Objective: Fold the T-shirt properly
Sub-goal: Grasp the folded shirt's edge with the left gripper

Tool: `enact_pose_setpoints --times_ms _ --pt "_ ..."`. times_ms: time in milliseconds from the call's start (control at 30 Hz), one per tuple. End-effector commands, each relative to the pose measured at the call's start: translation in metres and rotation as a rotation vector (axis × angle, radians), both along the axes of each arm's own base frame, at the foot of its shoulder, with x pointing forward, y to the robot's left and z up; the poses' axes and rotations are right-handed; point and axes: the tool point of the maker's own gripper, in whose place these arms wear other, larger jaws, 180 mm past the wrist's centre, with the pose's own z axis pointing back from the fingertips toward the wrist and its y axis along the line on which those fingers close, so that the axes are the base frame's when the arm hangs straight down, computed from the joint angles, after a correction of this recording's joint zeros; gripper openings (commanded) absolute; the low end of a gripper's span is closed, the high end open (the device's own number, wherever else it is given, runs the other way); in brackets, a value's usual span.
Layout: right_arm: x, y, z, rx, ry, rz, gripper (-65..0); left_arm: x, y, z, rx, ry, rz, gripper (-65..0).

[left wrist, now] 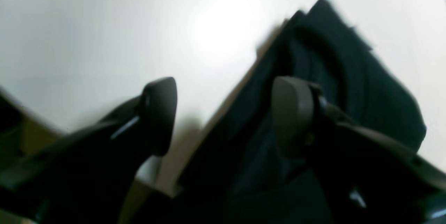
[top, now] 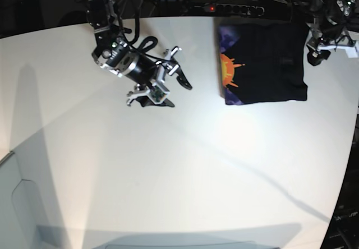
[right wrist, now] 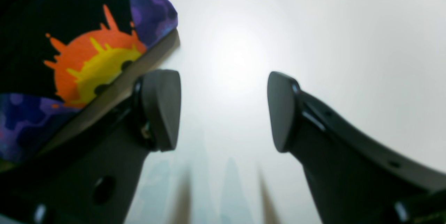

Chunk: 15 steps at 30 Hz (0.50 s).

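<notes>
Here, T-shirt beside left pincer

- On my base view the T-shirt lies folded on the table, in the upper right of the frame, near the table's far edge.
- I see my right gripper over the table in the upper left-centre of the frame, well apart from the T-shirt, to its left.
- My left gripper sits at the upper right corner, just beside the T-shirt's right edge.
- In my left wrist view the T-shirt fills the right half of the frame.
</notes>
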Motion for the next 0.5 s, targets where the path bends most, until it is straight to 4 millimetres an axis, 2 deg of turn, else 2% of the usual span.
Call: enact_pose_setpoints --times_ms 0,67,267,467 --pt "0.004 0.005 0.015 0.047 -0.04 0.008 -25.2 0.008 0.005 0.009 0.023 -0.028 -0.019 -23.3" --pt "0.004 0.005 0.015 0.047 -0.04 0.008 -25.2 0.012 -0.002 0.001 0.003 -0.017 -0.038 -23.4" --pt "0.009 0.005 0.019 0.049 -0.053 0.008 -25.2 0.015 -0.011 -0.003 -0.015 -0.012 -0.058 -23.4" --pt "0.011 0.005 0.02 0.048 -0.057 0.009 -25.2 0.023 -0.031 -0.013 -0.044 0.003 -0.122 -23.2"
